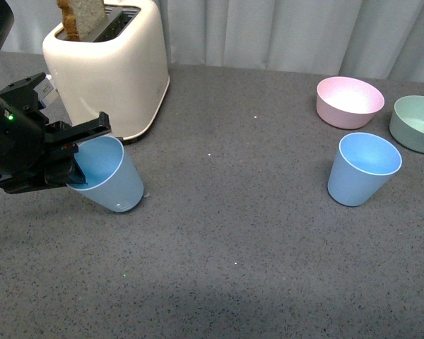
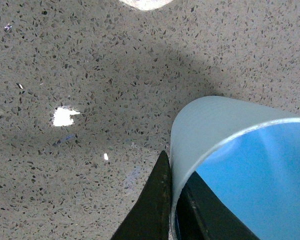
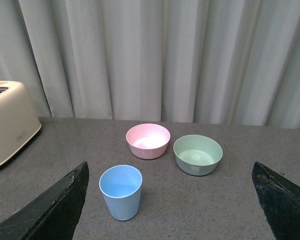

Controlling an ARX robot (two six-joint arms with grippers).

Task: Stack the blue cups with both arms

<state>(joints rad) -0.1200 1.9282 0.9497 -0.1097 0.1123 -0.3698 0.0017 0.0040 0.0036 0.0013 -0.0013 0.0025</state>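
One blue cup [image 1: 109,176] is at the left, tilted, with its base near the grey table. My left gripper [image 1: 71,159] is shut on its rim, one finger inside and one outside; the wrist view shows the cup wall [image 2: 210,130] pinched between the fingers [image 2: 152,210]. The second blue cup [image 1: 362,168] stands upright at the right, in front of the bowls; it also shows in the right wrist view [image 3: 121,191]. My right gripper [image 3: 172,200] is open, held back from that cup, its fingers wide apart; it does not show in the front view.
A cream toaster [image 1: 109,67] with a bread slice stands at the back left, right behind the held cup. A pink bowl [image 1: 349,102] and a green bowl [image 1: 417,123] sit at the back right. White curtains hang behind the table.
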